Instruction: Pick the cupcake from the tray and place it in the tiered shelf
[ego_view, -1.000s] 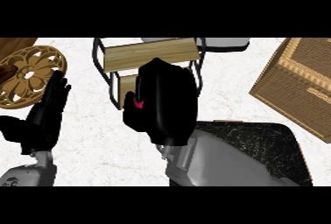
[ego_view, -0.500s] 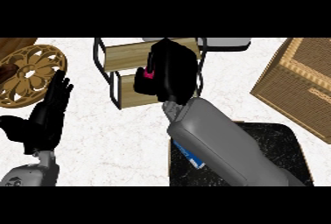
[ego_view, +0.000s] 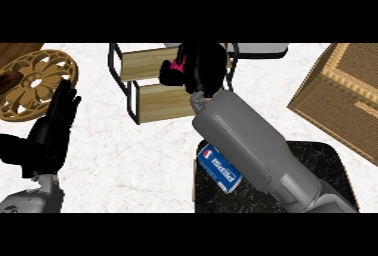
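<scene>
My right hand (ego_view: 198, 67) is stretched out over the top of the tiered shelf (ego_view: 159, 100), its fingers curled round the cupcake (ego_view: 176, 65). Only a bit of pink cupcake shows at the hand's left side. The shelf has wooden boards in a black wire frame. The dark tray (ego_view: 325, 165) lies at the lower right, partly under my right forearm. My left hand (ego_view: 52, 132) rests open at the left edge, fingers up.
A blue and white packet (ego_view: 220, 170) lies on the tray. A carved wooden round plate (ego_view: 33, 82) sits at the far left. A woven brown box (ego_view: 347, 95) stands at the right. A grey object (ego_view: 258, 49) shows behind the shelf.
My right arm has reached forward from above the tray to the shelf's top, carrying the cupcake with it. The blue packet on the tray has come into sight. My left hand stays still.
</scene>
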